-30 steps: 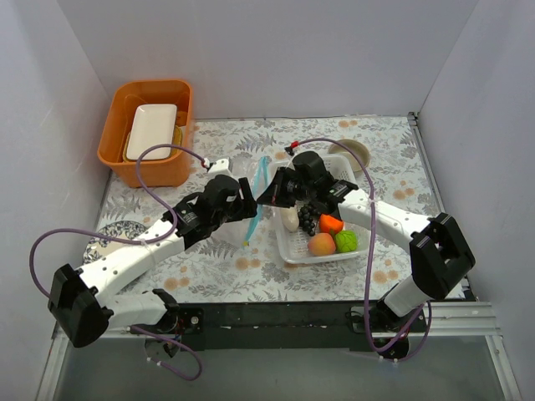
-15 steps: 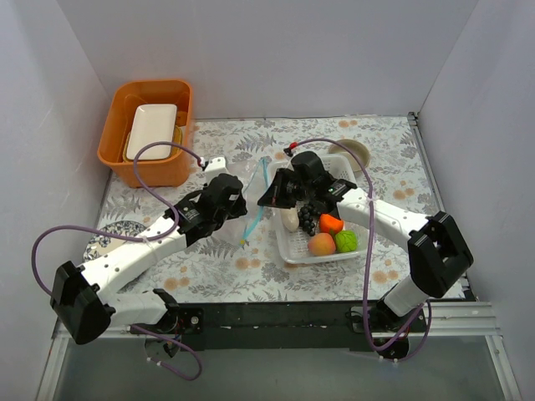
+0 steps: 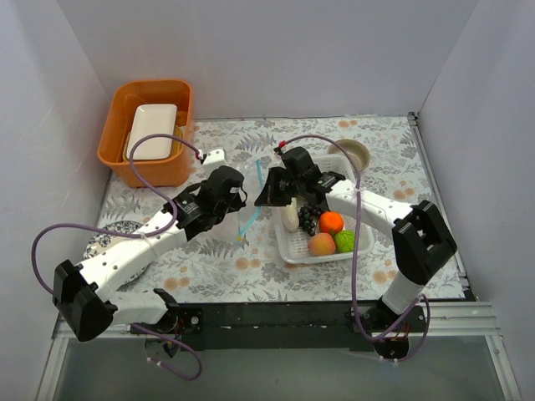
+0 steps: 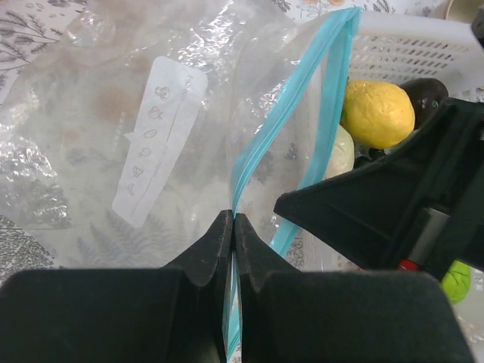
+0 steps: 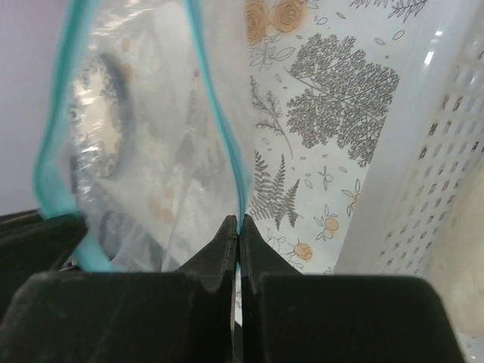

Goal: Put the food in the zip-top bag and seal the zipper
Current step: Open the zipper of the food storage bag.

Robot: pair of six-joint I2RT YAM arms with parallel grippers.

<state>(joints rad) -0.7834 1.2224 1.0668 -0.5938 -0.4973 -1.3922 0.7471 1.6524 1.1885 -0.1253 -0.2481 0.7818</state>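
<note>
The zip-top bag [image 4: 113, 113] was clear, its zipper [image 4: 302, 113] teal-blue, its label [image 4: 159, 140] white with grey signs. The basket [image 4: 408, 38] was white with tiny holes. The lemon [image 4: 376, 113] was yellow, the orange fruit [image 3: 332, 222] bright orange, the peach [image 3: 321, 244] pink-orange, the green piece [image 3: 345, 241] lime, the grapes [image 3: 308, 219] dark. The table cover [image 3: 217, 259] was white with grey leaves and orange flowers. The bin [image 3: 125, 159] at its far left corner was orange.

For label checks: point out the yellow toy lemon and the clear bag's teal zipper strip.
Yellow toy lemon [image 4: 378, 113], left wrist view, centre of its skin.
Teal zipper strip [image 4: 283, 106], left wrist view, midway along the strip.
</note>
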